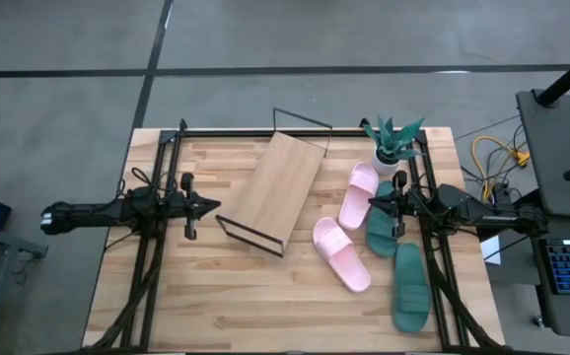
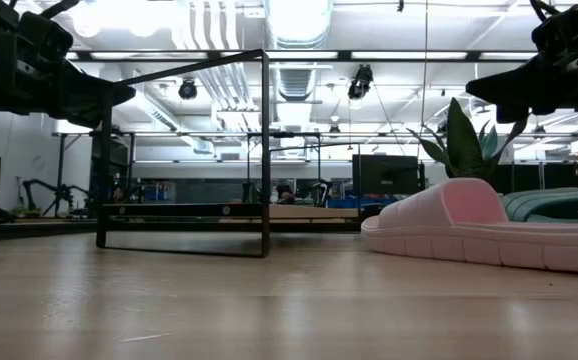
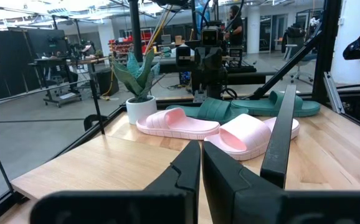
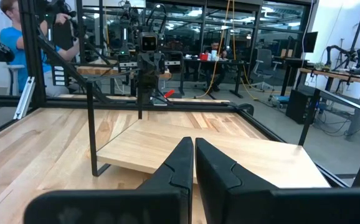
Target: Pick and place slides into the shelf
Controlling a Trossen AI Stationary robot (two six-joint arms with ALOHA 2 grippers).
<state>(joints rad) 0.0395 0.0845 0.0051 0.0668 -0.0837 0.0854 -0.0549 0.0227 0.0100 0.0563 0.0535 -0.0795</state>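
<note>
Dark left gripper [image 1: 214,205] and right gripper [image 1: 372,204] closed, empty.

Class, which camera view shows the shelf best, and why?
The high view: the whole shelf shows, lying askew on the table. The low view shows its frame, but the board only edge-on; the right wrist view shows part; the left wrist view also only part.

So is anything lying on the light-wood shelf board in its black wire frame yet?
No. The light-wood shelf board is bare; all four slides lie on the table beside it: two pale pink slides and two dark teal slides.
</note>
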